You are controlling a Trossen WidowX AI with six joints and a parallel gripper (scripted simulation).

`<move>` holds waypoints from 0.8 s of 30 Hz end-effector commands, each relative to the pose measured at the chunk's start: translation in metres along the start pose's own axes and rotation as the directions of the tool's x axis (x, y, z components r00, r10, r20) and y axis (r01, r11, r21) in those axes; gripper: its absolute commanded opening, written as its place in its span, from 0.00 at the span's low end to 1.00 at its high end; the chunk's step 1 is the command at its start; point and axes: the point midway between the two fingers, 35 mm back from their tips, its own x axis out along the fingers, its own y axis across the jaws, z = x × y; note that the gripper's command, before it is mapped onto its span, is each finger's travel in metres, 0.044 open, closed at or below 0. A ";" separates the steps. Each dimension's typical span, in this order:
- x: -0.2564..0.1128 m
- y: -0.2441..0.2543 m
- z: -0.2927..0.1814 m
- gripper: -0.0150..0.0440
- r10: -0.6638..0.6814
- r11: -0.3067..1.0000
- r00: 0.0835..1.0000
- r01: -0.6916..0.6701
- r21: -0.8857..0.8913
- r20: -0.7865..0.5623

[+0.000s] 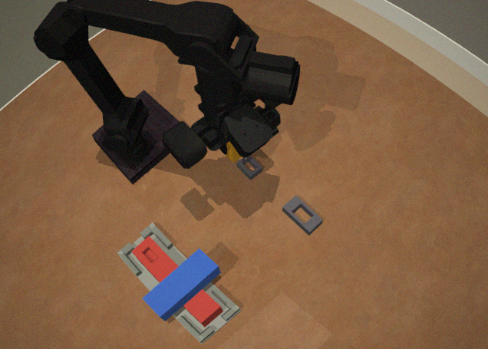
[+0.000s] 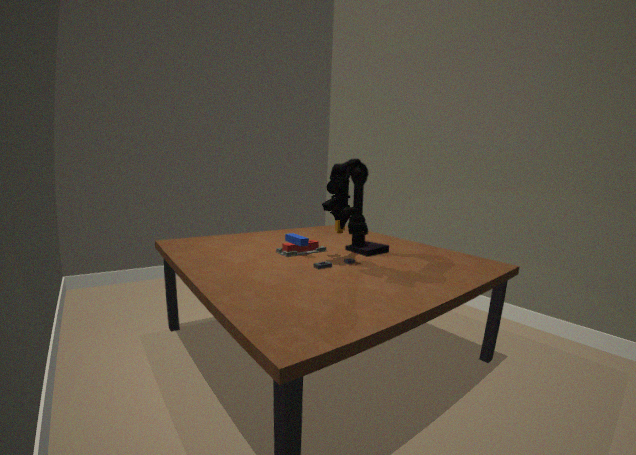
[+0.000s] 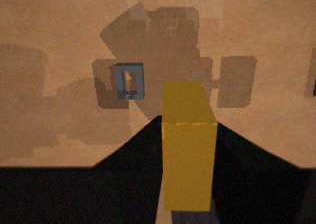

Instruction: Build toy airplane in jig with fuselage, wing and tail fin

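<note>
The red fuselage (image 1: 161, 264) (image 2: 313, 245) lies in the pale grey cradle (image 1: 177, 250) and looks flat. The blue wing (image 1: 183, 284) (image 2: 295, 239) lies across its top; its tab and socket are hidden. The small tail socket (image 1: 150, 255) is open and empty on the fuselage's upper-left end in the top view. My gripper (image 1: 232, 149) (image 2: 338, 223) (image 3: 181, 123) is shut on the yellow tail fin (image 1: 233, 154) (image 2: 338, 227) (image 3: 188, 166), which hangs above the table, away from the cradle. The fin's tab is not clearly visible.
A small grey frame (image 1: 256, 172) (image 3: 140, 81) lies on the table below and beside the held fin. A larger grey frame (image 1: 290, 204) lies farther right in the top view. The arm's dark base (image 1: 133, 175) (image 2: 372, 249) stands to the left there.
</note>
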 end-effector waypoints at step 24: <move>0.017 -0.076 0.031 0.25 0.002 0.999 1.000 -0.002 -0.038 0.001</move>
